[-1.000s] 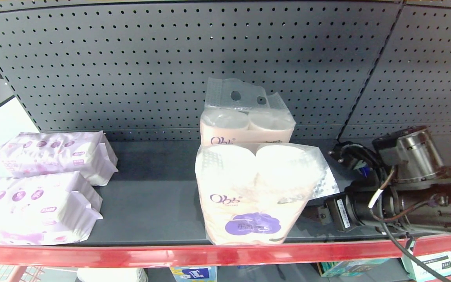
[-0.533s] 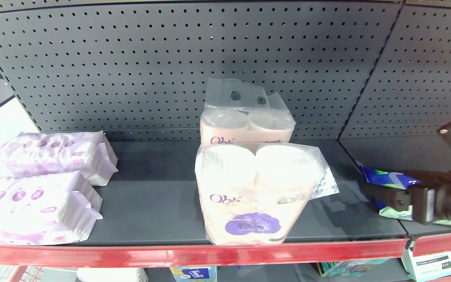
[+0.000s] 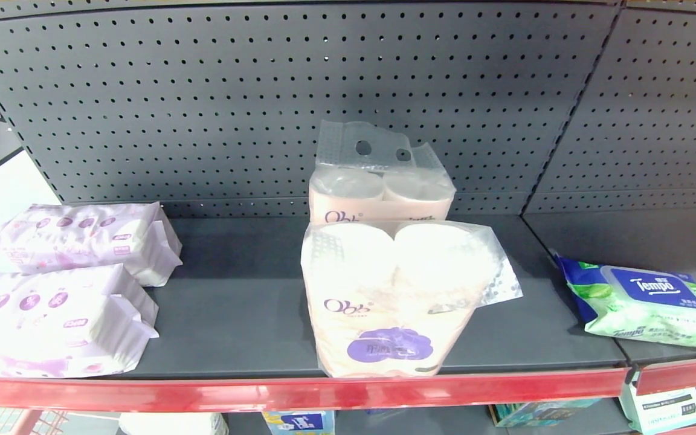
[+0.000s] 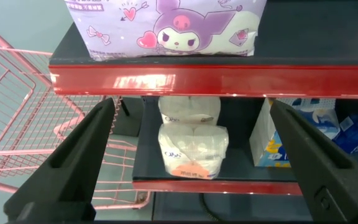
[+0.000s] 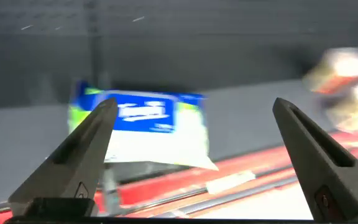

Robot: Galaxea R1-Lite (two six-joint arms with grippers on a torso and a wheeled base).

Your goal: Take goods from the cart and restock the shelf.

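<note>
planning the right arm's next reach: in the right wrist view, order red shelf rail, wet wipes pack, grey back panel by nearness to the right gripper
From the right gripper:
1. red shelf rail, along the front edge
2. wet wipes pack, lying just behind the rail
3. grey back panel, at the rear

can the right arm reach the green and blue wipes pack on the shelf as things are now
Probably yes. The right gripper faces the wipes pack with open fingers and nothing between them; the pack lies flat by the red front rail.
</note>
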